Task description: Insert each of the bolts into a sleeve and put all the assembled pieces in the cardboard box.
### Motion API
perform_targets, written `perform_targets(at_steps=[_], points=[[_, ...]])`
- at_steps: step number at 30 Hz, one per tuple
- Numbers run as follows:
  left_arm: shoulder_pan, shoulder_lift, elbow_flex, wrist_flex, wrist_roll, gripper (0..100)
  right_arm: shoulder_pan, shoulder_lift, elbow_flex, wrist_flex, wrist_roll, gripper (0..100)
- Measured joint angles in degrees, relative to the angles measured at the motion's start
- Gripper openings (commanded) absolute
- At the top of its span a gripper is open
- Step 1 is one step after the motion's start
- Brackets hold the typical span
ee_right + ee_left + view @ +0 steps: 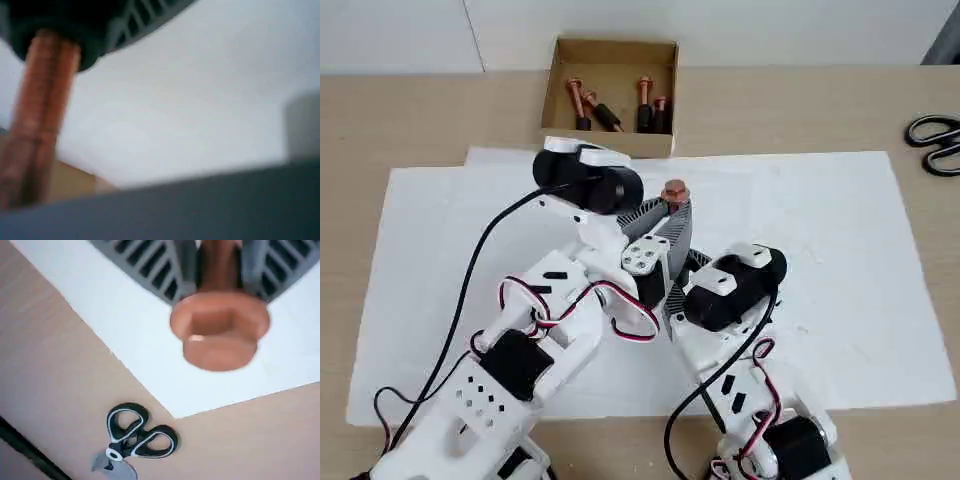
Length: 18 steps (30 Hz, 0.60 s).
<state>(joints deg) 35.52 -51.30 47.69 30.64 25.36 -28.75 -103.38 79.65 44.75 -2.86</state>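
Observation:
My left gripper (pixel 670 212) hovers over the middle of the white paper, shut on a copper bolt (pixel 674 190) whose hex head (pixel 220 330) sticks out past the ribbed grey fingers (pixel 145 260). My right gripper (pixel 676 272) sits just behind it, its fingers crossing under the left one. In the right wrist view the bolt's threaded shaft (pixel 37 125) runs into a black sleeve (pixel 50 35) that rests against a ribbed finger (pixel 140 20). The cardboard box (pixel 557 95) stands at the table's far edge and holds several assembled bolt-and-sleeve pieces (pixel 610 112).
A white paper sheet (pixel 840 260) covers the wooden table (pixel 420 110) under both arms. Black-handled scissors (pixel 936 142) lie at the far right edge, also seen as scissors (pixel 135 437) from the left wrist. Cables trail from both arms near the front.

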Motion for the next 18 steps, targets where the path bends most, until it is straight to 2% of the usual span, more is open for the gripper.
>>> perform_targets(at_steps=[14,18], points=[[0.2,-0.5,0.9,0.0,-5.2,1,0.0,0.1,0.1,0.0,0.0,0.4],[0.4,-0.7,0.9,3.6,-6.6,1,0.0,0.1,0.2,0.0,0.0,0.4]])
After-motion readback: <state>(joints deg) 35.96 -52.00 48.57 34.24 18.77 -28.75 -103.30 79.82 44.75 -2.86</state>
